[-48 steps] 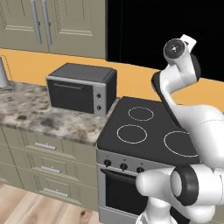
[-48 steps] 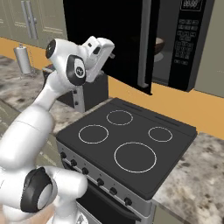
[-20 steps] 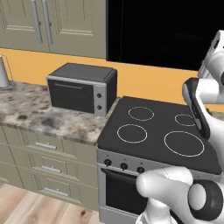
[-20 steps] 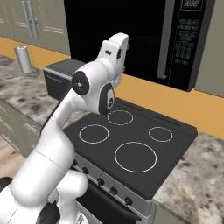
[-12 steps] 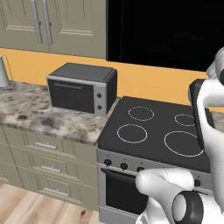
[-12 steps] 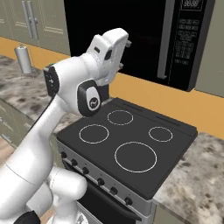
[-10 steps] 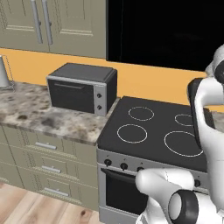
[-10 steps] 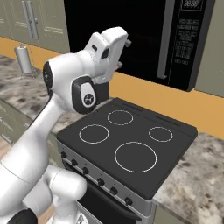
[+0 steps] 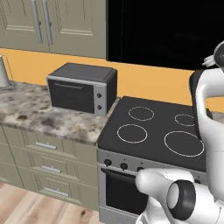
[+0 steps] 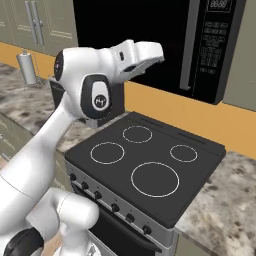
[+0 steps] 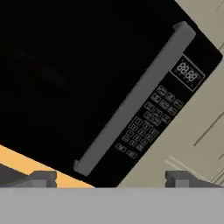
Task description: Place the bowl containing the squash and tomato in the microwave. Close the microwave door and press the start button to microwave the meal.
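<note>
My gripper point(image 11: 111, 177) is spread wide with nothing between the jaws; in the hand view its two dark fingertips point(image 11: 43, 177) stand far apart at the bottom edge, and in the right base view my white arm point(image 10: 95, 82) reaches up and forward, with the hand held in front of the black appliance above the cooktop. Below me sits the black stove point(image 10: 150, 170) with its four ring burners and a row of knobs along the front. Left of the stove, on the speckled stone counter point(image 9: 48, 116), stands the small grey-topped toaster oven point(image 9: 82, 87), and further left a paper towel roll point(image 10: 27, 67) stands upright against the orange backsplash point(image 9: 144, 81). Straight ahead of my hand, mounted over the stove between the beige cabinets point(image 9: 52, 24), is the microwave point(image 10: 150, 35). The microwave door point(image 11: 83, 74) looks flush with the front, a glossy black panel, with its long grey handle point(image 11: 135, 98) running along the edge beside the keypad point(image 11: 153, 118) and the digital display point(image 11: 187, 73). I cannot see the bowl, squash or tomato from here, and though I saw the bowl inside the microwave before the door was shut, I cannot tell whether the squash and tomato are inside.
</note>
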